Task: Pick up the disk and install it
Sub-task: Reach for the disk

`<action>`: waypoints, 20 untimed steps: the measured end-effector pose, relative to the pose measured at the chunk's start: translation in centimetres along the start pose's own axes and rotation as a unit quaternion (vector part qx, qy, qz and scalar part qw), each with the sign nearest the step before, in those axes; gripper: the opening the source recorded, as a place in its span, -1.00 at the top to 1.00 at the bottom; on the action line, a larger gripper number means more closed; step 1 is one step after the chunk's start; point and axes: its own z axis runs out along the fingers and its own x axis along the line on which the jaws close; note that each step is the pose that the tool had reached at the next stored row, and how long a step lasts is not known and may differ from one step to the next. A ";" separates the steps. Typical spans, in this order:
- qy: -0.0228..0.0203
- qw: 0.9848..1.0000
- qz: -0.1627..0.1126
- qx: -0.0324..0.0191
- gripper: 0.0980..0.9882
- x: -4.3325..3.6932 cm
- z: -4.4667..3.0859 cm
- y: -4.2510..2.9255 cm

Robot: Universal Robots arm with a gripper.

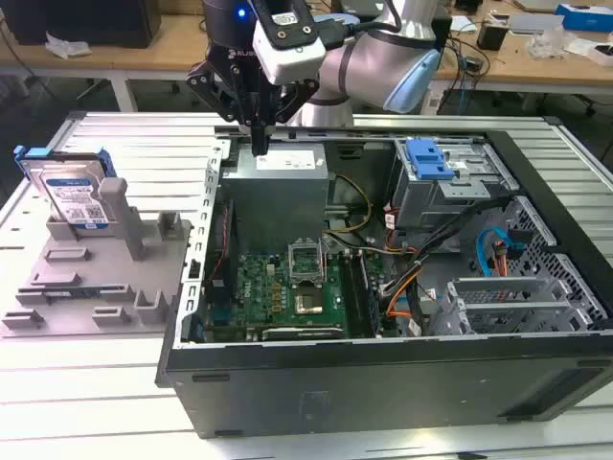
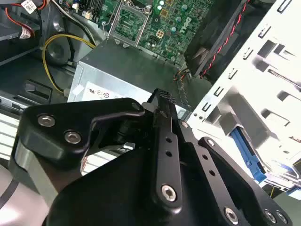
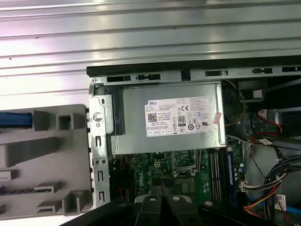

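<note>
Zero grasp yet, pickup step: gripper (image 1: pixel 259 144), jaws closed and empty, hovers over the power supply (image 1: pixel 278 182); disk (image 1: pixel 75 196) stands in grey fixture (image 1: pixel 96 287) at frame left, so reaching it needs a leftward traverse and opened jaws.

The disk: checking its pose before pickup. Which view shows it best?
The exterior view: the disk stands on edge in the grey fixture, label visible. In both wrist views just its blue bracket edge shows.

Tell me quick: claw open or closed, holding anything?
Claw: closed, empty, above the power supply; the disk stands on the rack.
</note>
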 end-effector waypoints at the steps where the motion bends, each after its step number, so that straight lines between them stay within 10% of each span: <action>1: 0.000 1.000 0.000 0.000 0.98 0.00 0.00 0.00; 14: 0.000 1.000 0.000 0.000 0.98 1.27 -0.02 0.33; 20: 0.000 1.000 0.000 0.000 0.98 5.65 -0.08 1.28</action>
